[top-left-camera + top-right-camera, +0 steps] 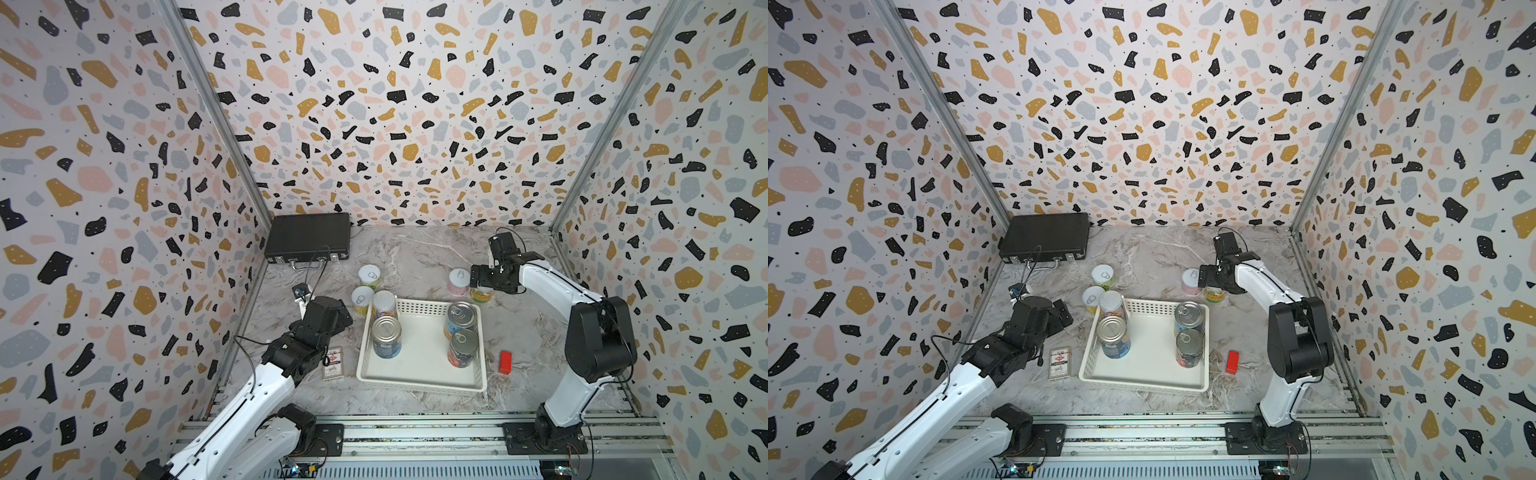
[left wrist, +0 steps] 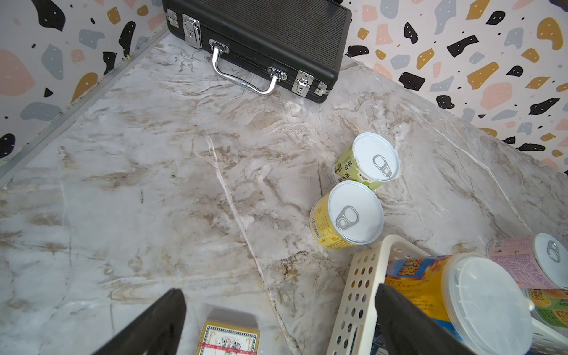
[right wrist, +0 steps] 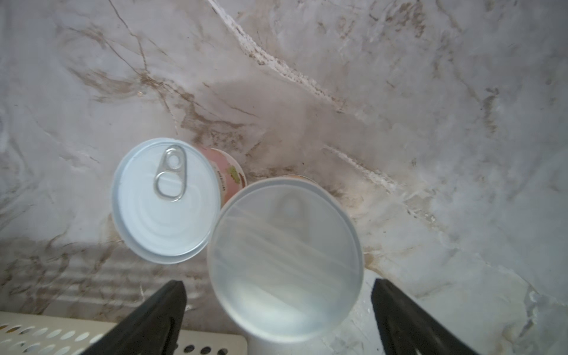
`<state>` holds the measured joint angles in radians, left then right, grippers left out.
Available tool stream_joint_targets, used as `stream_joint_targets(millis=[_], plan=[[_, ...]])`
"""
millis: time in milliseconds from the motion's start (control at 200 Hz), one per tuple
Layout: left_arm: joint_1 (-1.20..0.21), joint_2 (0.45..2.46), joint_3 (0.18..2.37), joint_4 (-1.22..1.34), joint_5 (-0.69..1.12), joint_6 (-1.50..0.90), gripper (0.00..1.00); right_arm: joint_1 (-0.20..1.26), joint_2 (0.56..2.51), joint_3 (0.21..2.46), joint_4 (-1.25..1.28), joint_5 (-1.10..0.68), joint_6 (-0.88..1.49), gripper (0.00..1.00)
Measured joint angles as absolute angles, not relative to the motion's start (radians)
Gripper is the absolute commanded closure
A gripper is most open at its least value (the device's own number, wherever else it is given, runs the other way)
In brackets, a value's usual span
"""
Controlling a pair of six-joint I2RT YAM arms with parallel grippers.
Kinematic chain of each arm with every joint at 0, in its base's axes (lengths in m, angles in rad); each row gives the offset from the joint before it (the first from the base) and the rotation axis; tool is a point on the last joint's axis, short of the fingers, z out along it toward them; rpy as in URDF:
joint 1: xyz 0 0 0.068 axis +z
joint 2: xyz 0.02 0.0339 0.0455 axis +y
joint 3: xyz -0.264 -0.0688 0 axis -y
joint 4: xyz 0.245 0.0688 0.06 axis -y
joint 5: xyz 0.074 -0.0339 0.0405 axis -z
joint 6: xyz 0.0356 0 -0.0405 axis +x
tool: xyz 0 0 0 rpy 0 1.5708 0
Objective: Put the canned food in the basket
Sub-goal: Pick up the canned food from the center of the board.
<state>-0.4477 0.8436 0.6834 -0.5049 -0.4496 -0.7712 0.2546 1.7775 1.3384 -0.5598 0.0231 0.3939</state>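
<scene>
Top views: the basket [image 1: 419,376] is seen mid-table, white, perforated walls, solid floor. Four cans are counted inside it: three tall silver-topped cans [image 1: 387,336] upright, plus one can with a clear plastic lid [image 1: 384,305] at the far corner nearest the left arm. Four short cans remain outside on the marble: a green-label can [image 1: 369,276] and a yellow-label can [image 1: 362,300] just beyond that corner, a pink-label can [image 1: 459,281] and an orange/green-label can [image 1: 481,294] beyond the other far corner, the last partly hidden under the right arm.

The right gripper [image 3: 278,319] is held wide above the clear-lidded can, jaws straddling it, nothing gripped. The left gripper [image 2: 279,322] is also spread wide and empty, over the table beside the basket wall and a card box [image 2: 229,336].

Handling, judged: the cans are rigid and probably moderately heavy if full, with smooth printed labels likely to be slick. A grip across the body below the lid rim is advised; the plastic lid looks thin and should not be squeezed. The neighbouring pink can nearly touches, so finger clearance is tight.
</scene>
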Motion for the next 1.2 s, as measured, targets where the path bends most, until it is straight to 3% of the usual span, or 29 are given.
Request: stream_joint_targets(millis=[255, 450, 601, 721, 1201], plan=[[-0.447, 0.844, 0.683, -0.505, -0.449, -0.771, 0.0, 0.249, 1.839, 1.37, -0.576, 0.031, 0.383, 0.0], [-0.447, 0.844, 0.683, -0.505, -0.445, -0.771, 0.0, 0.249, 1.839, 1.385, -0.575, 0.028, 0.375, 0.13], [-0.447, 0.844, 0.683, -0.505, -0.445, -0.772, 0.0, 0.249, 1.84, 1.388, -0.57, 0.014, 0.364, 0.42], [-0.447, 0.844, 0.683, -0.505, -0.445, -0.772, 0.0, 0.249, 1.841, 1.391, -0.567, 0.003, 0.361, 0.56], [-0.446, 0.849, 0.683, -0.505, -0.43, -0.772, 0.0, 0.248, 1.703, 1.242, -0.516, -0.001, 0.378, 0.67]])
